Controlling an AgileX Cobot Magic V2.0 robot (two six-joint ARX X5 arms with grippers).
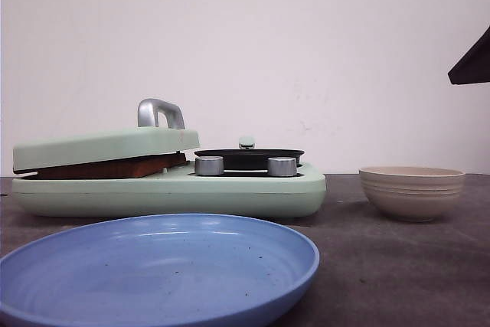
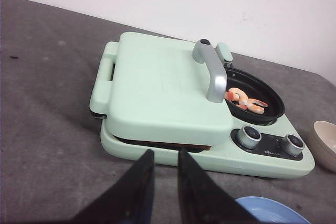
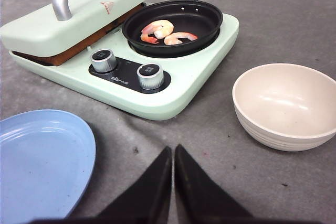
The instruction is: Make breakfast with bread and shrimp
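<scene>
Two pinkish-orange shrimp (image 3: 160,29) lie in the black pan (image 3: 210,17) on the right side of the mint-green cooker (image 1: 253,189); the left wrist view shows the shrimp (image 2: 244,100) too. The cooker's lid (image 2: 163,87) is down over its left side. A brown strip (image 3: 71,53) shows in the slot under the lid. I cannot tell whether that strip is bread; no pale slice is in view. My left gripper (image 2: 165,153) hovers in front of the cooker, narrowly open and empty. My right gripper (image 3: 172,149) is shut and empty above the table, between plate and bowl.
A blue plate (image 1: 153,266) sits empty in front of the cooker. A beige ribbed bowl (image 1: 412,189), also empty, stands to the cooker's right. Two silver knobs (image 3: 150,74) face forward. A dark arm part (image 1: 471,63) hangs at the upper right.
</scene>
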